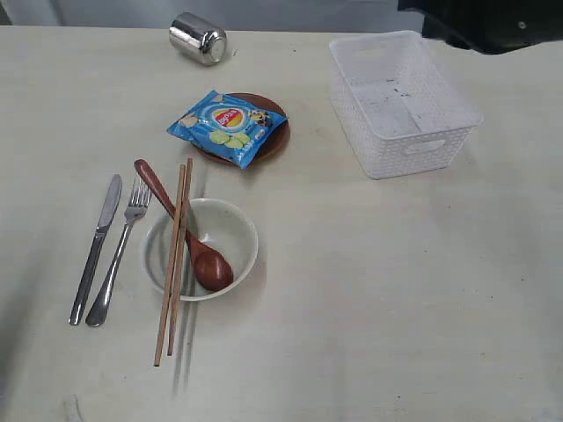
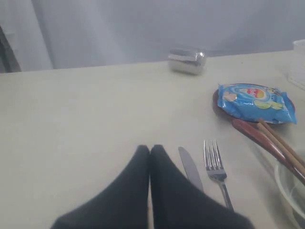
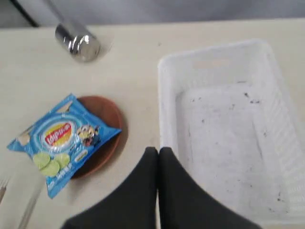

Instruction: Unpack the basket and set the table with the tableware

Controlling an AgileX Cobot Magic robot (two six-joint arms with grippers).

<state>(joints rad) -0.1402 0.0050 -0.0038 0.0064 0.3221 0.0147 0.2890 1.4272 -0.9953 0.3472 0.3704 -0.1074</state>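
Note:
The white basket [image 1: 400, 101] stands empty at the back right of the cream table [image 1: 369, 299]. A cream bowl [image 1: 201, 249] holds a reddish-brown spoon [image 1: 183, 227], and two chopsticks [image 1: 175, 260] lie across its rim. Left of the bowl lie a steel fork [image 1: 121, 251] and knife [image 1: 97, 246]. A brown plate [image 1: 264, 132] sits under a blue snack bag [image 1: 228, 127]. A steel cup [image 1: 199, 39] lies on its side at the back. My left gripper [image 2: 150, 149] is shut, empty, well above table height. My right gripper [image 3: 158, 150] is shut, empty, above the basket's rim [image 3: 164, 95].
A dark part of an arm [image 1: 484, 22] hangs over the far right corner behind the basket. Bare tabletop stretches across the front right and far left. A grey wall [image 2: 143, 28] rises behind the table's far edge.

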